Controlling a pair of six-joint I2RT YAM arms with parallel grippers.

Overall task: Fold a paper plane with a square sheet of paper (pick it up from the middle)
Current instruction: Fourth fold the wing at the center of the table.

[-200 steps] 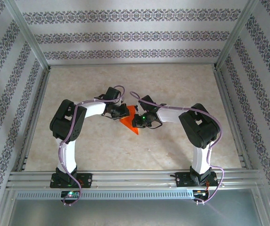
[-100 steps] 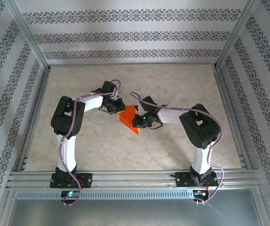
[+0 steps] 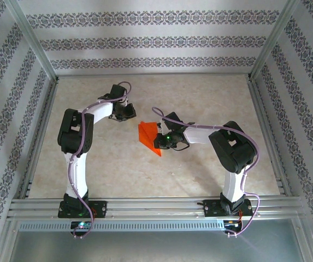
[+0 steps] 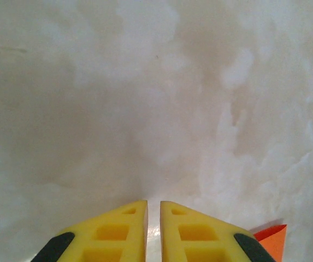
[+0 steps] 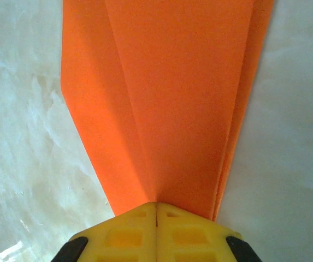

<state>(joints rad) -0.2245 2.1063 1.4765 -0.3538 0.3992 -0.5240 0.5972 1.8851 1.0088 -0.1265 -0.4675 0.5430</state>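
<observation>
The right end effector was clamped shut on a bright orange-red, pointed, folded paper plane, its yellow fingertips pressed together where the centre crease and layered wings met them. The paper plane lay near the middle of the pale marbled tabletop, between the two arms, its point toward the near edge. The left end effector hovered apart from it, farther back and to the left. It was narrow, its yellow fingers nearly together with a thin slit between, holding nothing.
</observation>
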